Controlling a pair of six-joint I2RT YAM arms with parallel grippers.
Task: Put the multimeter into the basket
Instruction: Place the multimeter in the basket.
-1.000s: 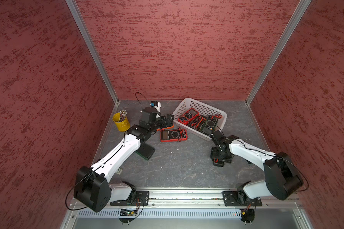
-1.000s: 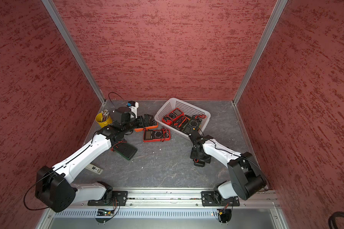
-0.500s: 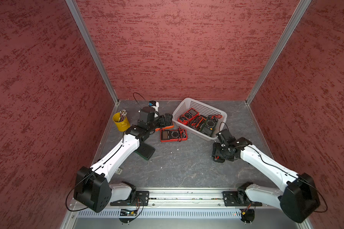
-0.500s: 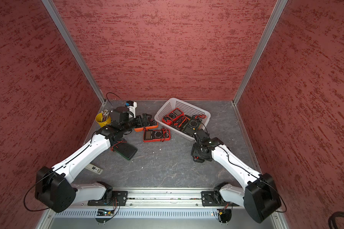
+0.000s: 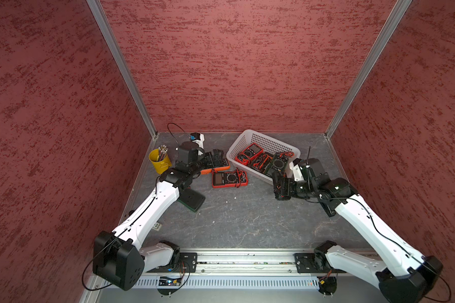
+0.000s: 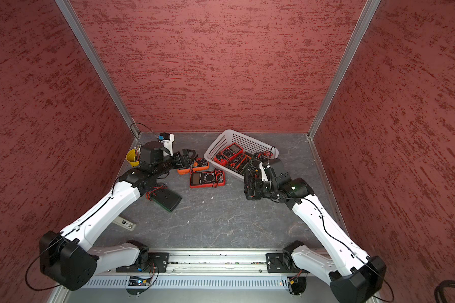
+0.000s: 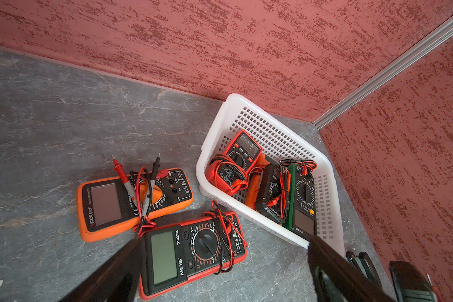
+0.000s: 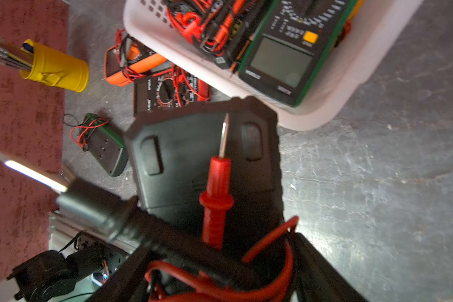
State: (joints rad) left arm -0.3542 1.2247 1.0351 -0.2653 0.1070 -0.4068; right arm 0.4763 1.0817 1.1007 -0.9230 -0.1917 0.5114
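The white basket (image 5: 247, 136) (image 6: 221, 136) (image 7: 202, 162) (image 8: 351, 86) stands at the back right and holds several multimeters. Just in front of its near corner, my right gripper (image 5: 281, 187) (image 6: 252, 186) (image 8: 220, 269) is shut on a black multimeter (image 8: 204, 157), back side showing, with red and black probe leads across it. My left gripper (image 5: 217, 160) (image 6: 187, 158) (image 7: 225, 240) hangs open above an orange multimeter (image 7: 131, 201) (image 6: 195, 166) and a red multimeter (image 7: 194, 251) (image 5: 229, 179) (image 6: 207, 179), both lying on the table left of the basket.
A dark green multimeter (image 5: 192, 200) (image 6: 167, 200) (image 8: 105, 146) lies face down beside the left forearm. A yellow cup (image 5: 159, 161) (image 6: 132, 158) (image 8: 55, 68) of pens stands at the back left. A small white strip (image 6: 124, 223) lies near the left edge.
My right arm has swung outward and carried the black multimeter well up and toward the basket's near corner. The left gripper has stayed open and has hardly shifted.
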